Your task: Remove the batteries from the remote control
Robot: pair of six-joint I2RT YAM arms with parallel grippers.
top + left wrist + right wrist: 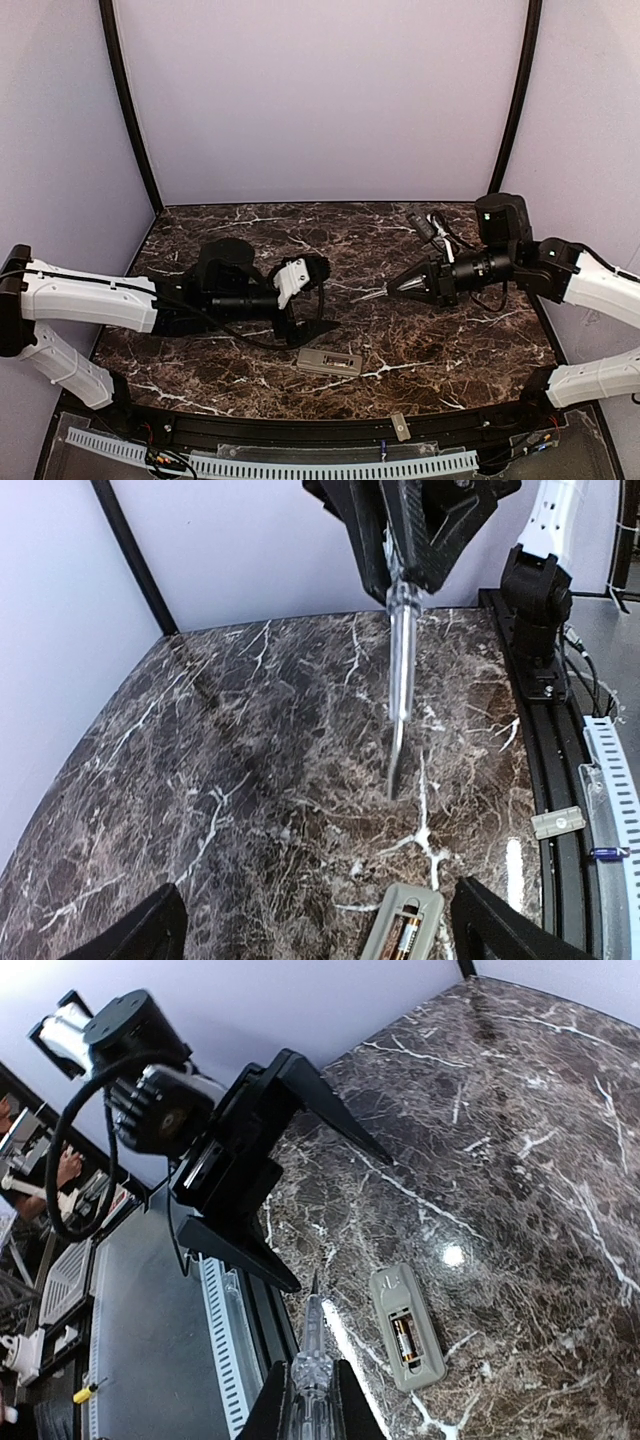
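Note:
The remote control (329, 361) lies back-up on the marble table, near the front middle. Its battery recess is open, and a gold-and-black battery (403, 1340) shows inside. It also shows in the left wrist view (405, 927) and the right wrist view (407, 1328). My left gripper (322, 302) is open and empty, just above and behind the remote, with its fingers (135, 935) spread wide. My right gripper (395, 286) is shut on a clear-handled screwdriver (313, 1375). The screwdriver tip (366, 294) points left and hangs in the air right of the left gripper.
A short flat grey cover piece (400, 427) lies on the black rail at the table's front edge, also in the left wrist view (557, 822). Cables (435, 230) lie at the front right and front left. Lilac walls enclose the table (230, 235).

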